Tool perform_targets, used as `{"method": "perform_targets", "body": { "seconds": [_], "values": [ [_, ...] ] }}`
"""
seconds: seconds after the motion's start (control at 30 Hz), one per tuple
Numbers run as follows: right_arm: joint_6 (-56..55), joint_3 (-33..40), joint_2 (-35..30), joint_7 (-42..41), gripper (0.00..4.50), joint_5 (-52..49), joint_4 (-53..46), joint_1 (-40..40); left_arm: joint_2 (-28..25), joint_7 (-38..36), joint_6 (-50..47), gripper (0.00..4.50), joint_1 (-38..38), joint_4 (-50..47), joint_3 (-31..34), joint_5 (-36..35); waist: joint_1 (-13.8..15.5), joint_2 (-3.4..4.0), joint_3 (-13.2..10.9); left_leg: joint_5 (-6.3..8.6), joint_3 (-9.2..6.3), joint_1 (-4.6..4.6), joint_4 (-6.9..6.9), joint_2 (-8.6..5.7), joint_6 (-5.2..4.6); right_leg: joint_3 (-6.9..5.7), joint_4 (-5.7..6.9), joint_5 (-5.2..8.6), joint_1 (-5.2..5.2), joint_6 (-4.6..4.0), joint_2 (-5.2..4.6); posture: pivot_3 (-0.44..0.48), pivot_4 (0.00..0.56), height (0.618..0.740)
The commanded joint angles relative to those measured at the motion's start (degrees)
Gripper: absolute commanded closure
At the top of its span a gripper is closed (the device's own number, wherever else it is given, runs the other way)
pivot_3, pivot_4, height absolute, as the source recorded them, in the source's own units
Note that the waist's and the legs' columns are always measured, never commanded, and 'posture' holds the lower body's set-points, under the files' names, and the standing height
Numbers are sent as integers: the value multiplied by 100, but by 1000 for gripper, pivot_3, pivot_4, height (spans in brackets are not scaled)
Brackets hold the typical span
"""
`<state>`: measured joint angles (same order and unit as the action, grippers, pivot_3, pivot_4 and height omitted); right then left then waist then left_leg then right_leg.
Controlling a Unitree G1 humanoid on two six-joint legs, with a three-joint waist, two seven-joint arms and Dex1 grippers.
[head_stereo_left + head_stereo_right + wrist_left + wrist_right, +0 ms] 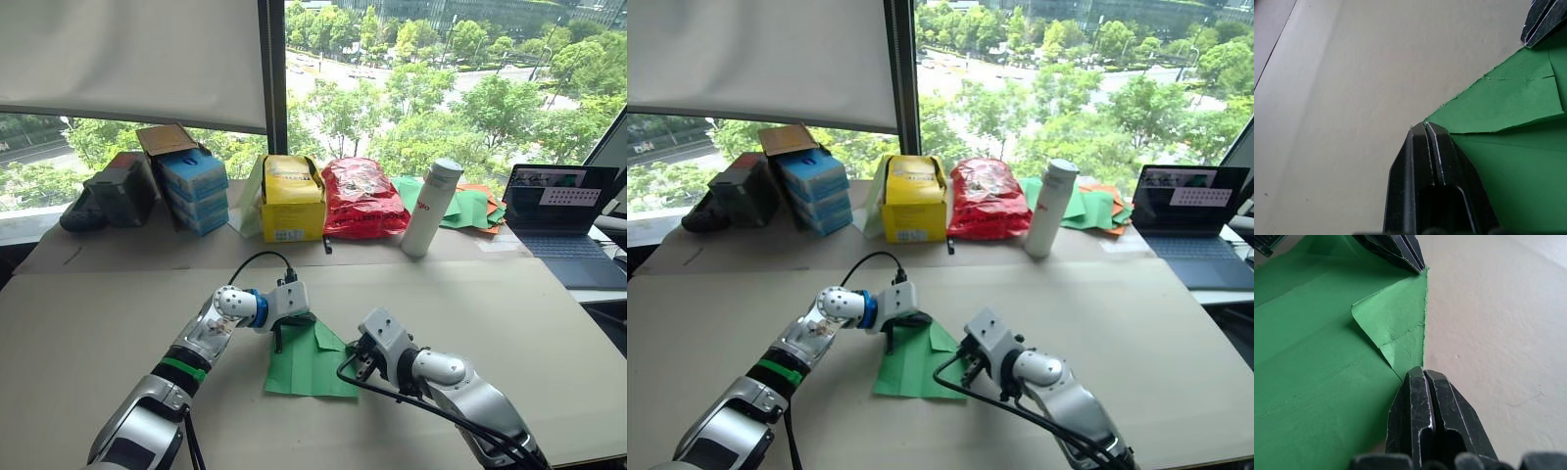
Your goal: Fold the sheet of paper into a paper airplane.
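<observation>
The right hand [364,364] sits nearest, low and right of centre in the head view, its two black fingers pressed together with their tips on the right edge of the sheet of paper [306,364]. The left hand [278,336], just left of centre, likewise has its fingers together, tips at the far end of the sheet's folded flap.

Largest is the pale worktop [88,323], which spans the whole lower frame. Along its far edge, across the upper middle, stand a dark laptop [560,206] at right, a stack of blue boxes [194,188] at left, a yellow box [291,199], a red bag [361,196] and a white bottle [430,208], with a heap of green and orange sheets [472,208] behind the bottle.

The sheet lies flat at lower centre, between the two hands. It is bright green, with a long crease running down it and one corner turned over into a small triangular flap [1393,328] whose edge looks slightly ragged. I judge the folding to be at an early stage: one corner is down, while the second corner, the wings and the narrow nose remain to be made.
</observation>
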<state>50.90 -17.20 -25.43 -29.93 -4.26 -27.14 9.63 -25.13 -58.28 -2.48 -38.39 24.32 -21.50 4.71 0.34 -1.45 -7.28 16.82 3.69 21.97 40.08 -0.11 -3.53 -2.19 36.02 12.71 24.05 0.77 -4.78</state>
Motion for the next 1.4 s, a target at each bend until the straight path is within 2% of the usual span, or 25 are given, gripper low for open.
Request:
{"method": "perform_targets", "body": {
  "seconds": [0.03, 0.23, 0.43, 0.5, 0.63, 0.77, 0.97, 1.07, 1.17, 1.4],
  "values": [
    [606, -130, -204, -80, 4484, -135, 66, -384, -99, -58, -91, 4500, 97, 91, -81, 184, 23, -5, 3, 0, 0, 0, 0, 0, 0, -1, -1, 0, 0, 0, 0, 0, 150, 740],
    [669, -77, -188, -22, 4484, -255, -183, -292, -73, -49, -82, 4500, 83, 117, -84, 186, 28, -14, 9, 1, 0, 1, 0, 0, -2, -1, -3, 0, 0, 0, 0, 0, 150, 740],
    [-569, 964, 502, -171, 4484, -938, -570, 396, -81, -26, -84, 4500, 86, 96, -44, 180, 12, -3, 2, 1, 1, 12, 1, 0, -1, 0, 0, 0, 12, 1, 1, 0, 150, 740],
    [-614, 915, 485, -292, 4484, -1034, -528, 465, -86, -21, -94, 4500, 90, 62, -22, 169, 19, -3, 1, 1, 0, 11, 1, -1, -1, -1, 2, 0, 11, 1, 3, 0, 150, 740],
    [-801, 311, 430, -268, 4484, -686, 27, 648, -145, 60, -292, 4500, 112, -223, 193, 21, 15, -4, 1, 1, 0, 16, 0, -1, -2, -5, -3, 0, 12, 1, 3, 0, 150, 740],
    [-1172, -47, 613, -133, 4484, -409, 747, 845, -176, 208, -1322, 4500, 358, -1081, 1041, -794, -71, 3, -15, 0, 3, 26, 1, 0, 0, -2, 0, 0, 25, 1, 4, 0, 150, 740],
    [-1364, -185, 758, -146, 4484, -313, 1173, 948, -382, 448, -2773, 4500, 1049, -2064, 2161, -1829, -120, 9, -36, -4, -2, 32, 1, 1, 7, -3, 6, -1, 31, 1, 1, 0, 150, 740],
    [-1324, -322, 692, -230, 4484, -244, 1268, 957, -239, 741, -3627, 4500, 1448, -2366, 2833, -2551, -114, 10, -37, -4, -3, 31, -1, 2, 7, -1, 8, -1, 31, 2, 0, 0, 150, 740],
    [-1272, -394, 652, -284, 4500, -220, 1299, 945, -135, 931, -4089, 3695, 1707, -2616, 3111, -2988, -81, 10, -38, -7, -5, 31, 0, -1, 11, -5, 6, -1, 30, 2, -8, 0, 150, 740],
    [-1255, -441, 652, -321, 4500, -140, 1327, 920, 328, 1387, -4657, 1303, 1930, -2934, 3217, -3631, -42, 9, -38, -17, -9, 22, -2, -5, 31, -6, 4, -2, 21, 3, -35, 0, 150, 740]
  ]
}}
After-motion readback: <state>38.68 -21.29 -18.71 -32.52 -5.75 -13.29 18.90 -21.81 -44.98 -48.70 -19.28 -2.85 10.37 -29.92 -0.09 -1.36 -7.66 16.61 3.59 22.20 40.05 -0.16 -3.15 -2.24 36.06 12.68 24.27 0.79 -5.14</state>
